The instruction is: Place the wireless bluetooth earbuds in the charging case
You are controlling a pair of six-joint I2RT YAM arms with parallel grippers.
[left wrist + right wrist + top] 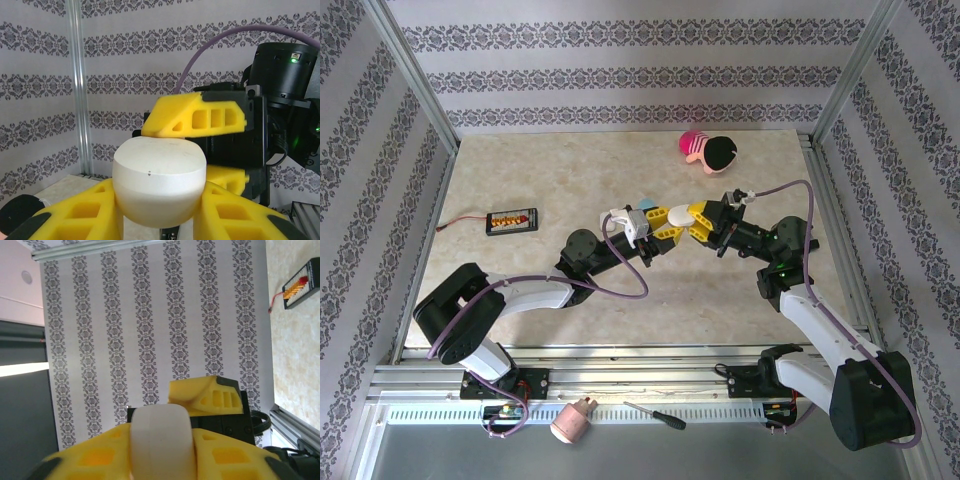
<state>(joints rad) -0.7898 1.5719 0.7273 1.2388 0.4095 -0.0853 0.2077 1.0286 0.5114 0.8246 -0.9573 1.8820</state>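
Nearest me, a screwdriver point(656, 416) lies on the front rail, off the counter point(720, 300). Past it the two arms meet in the air above the middle of the counter, with the charging case point(159, 180) caught between them.

The left end effector point(658, 224) has its yellow fingers pressed against both flanks of the case, pinching the lower half below the seam. The right end effector point(703, 222) stands around the same case from the other side. One of its fingers is at or just over the top, and I cannot tell whether it is gripping or only bracketing.

The case is white and pebble-shaped, and its lid looks shut, so whatever is inside is hidden. I'd judge it light, hard and glossy, so likely to slip out of a pinch on its curves. The safest hold is low on the body, leaving the lid free to hinge.

A pale-blue speck point(648, 204) just beside the left fingers might be one of the earbuds, though it's too small to say.

Farther off sit a small circuit board point(512, 220) and a plush toy point(708, 151).
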